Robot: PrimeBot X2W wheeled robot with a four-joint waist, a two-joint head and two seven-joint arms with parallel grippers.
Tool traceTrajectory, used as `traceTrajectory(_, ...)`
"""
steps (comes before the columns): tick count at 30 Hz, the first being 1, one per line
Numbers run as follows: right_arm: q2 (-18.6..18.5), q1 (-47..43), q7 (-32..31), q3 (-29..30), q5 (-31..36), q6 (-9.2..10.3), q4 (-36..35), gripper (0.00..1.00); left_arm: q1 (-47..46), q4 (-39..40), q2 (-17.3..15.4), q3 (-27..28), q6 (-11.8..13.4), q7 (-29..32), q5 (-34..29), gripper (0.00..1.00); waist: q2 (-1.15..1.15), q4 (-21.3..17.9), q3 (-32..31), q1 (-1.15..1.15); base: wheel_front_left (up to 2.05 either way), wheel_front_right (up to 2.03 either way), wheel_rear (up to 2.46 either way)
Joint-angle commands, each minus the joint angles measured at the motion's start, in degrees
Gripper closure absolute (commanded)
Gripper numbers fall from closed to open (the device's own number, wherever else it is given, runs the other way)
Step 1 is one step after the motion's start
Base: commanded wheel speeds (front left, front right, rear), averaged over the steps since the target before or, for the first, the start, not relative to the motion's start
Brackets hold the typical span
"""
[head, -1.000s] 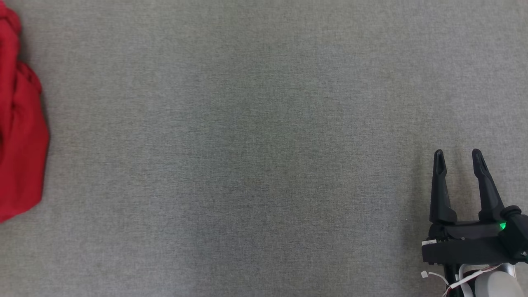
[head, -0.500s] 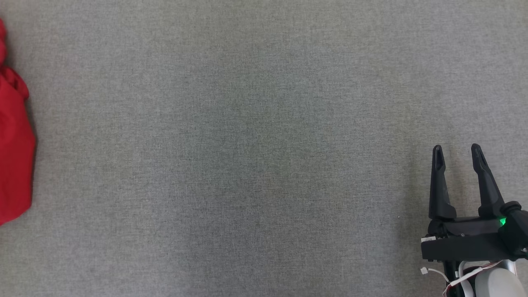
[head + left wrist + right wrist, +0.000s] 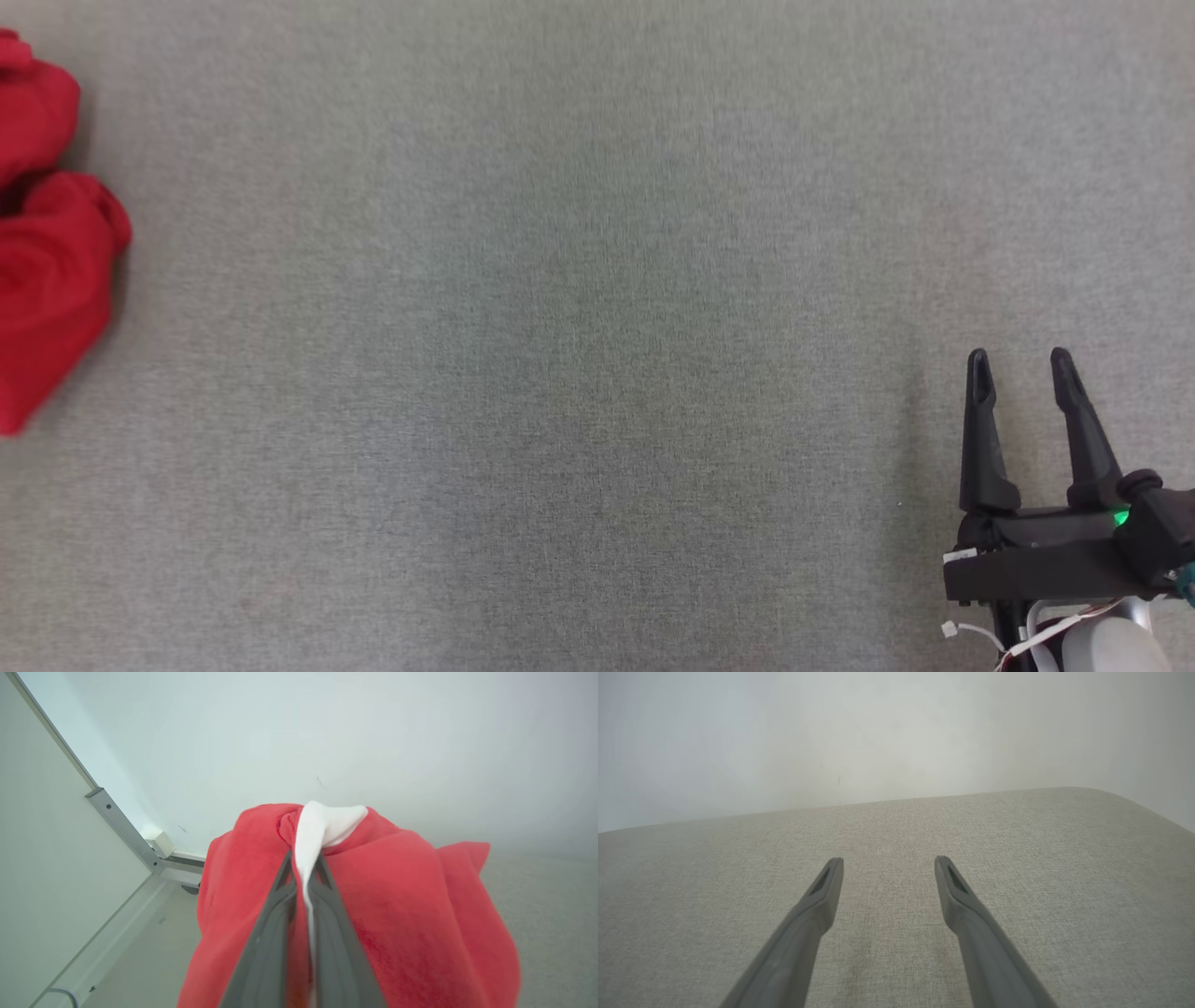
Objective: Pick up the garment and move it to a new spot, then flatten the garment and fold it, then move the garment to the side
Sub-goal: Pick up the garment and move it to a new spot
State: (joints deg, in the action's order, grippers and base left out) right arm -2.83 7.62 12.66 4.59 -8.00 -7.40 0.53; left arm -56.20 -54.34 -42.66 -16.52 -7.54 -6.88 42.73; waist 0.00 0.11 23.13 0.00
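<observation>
The garment [image 3: 47, 252] is a bunched red cloth at the far left edge of the grey surface in the head view. In the left wrist view my left gripper [image 3: 304, 863] is shut on the garment [image 3: 397, 896], its two dark fingers pinching a white strip of the cloth, with red folds draped on both sides. My right gripper [image 3: 1019, 359] stands open at the lower right of the head view, far from the garment. Its fingers [image 3: 822, 896] hang apart over bare fabric with nothing between them.
The grey fabric surface [image 3: 579, 327] spreads wide between the garment and my right gripper. A pale wall [image 3: 887, 732] rises behind its far edge. In the left wrist view a metal-framed panel [image 3: 121, 826] stands to the left, off the surface.
The garment's visible part has bunched up and changed shape at the left edge. The picture has shifted a little, so the right gripper sits slightly lower and further left.
</observation>
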Motion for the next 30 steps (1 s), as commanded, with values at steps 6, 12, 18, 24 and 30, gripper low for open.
traceTrajectory(6, -0.1, -1.0, 1.3, -0.8, -2.0, -0.17, 2.6, 0.0, -5.2, 3.8, -1.9, -2.3, 0.1, -5.1, -2.1, 1.0, 0.0, 0.5, -5.0, 0.0, 0.0, 0.0, 0.0)
traceTrajectory(12, -0.1, -2.0, 2.3, -1.2, -4.5, -0.17, 5.3, 0.0, -10.9, 11.8, -1.5, -5.3, 0.1, -5.9, -4.8, 1.0, 0.0, -2.0, -8.4, 0.0, 0.0, 0.0, 0.0)
traceTrajectory(18, -0.1, -2.5, 2.5, -1.9, -6.4, -0.17, 6.6, 0.0, -14.2, 23.2, 0.7, -7.3, 1.1, -2.6, -5.8, 1.0, 0.0, -5.7, -10.2, 0.0, 0.0, 0.0, 0.0)
traceTrajectory(24, -0.1, -3.5, 2.5, -2.3, -8.3, -0.17, 6.3, 0.0, -15.2, 34.2, 5.9, -10.1, 3.2, 2.4, -4.9, 1.0, 0.0, -10.0, -11.5, 0.0, 0.0, 0.0, 0.0)
traceTrajectory(30, -0.1, -4.0, 2.5, -2.8, -9.2, -0.17, 5.9, 0.0, -12.7, 40.5, 11.7, -13.1, 5.5, 4.6, -3.9, 1.0, 0.0, -14.5, -11.5, 0.0, 0.0, 0.0, 0.0)
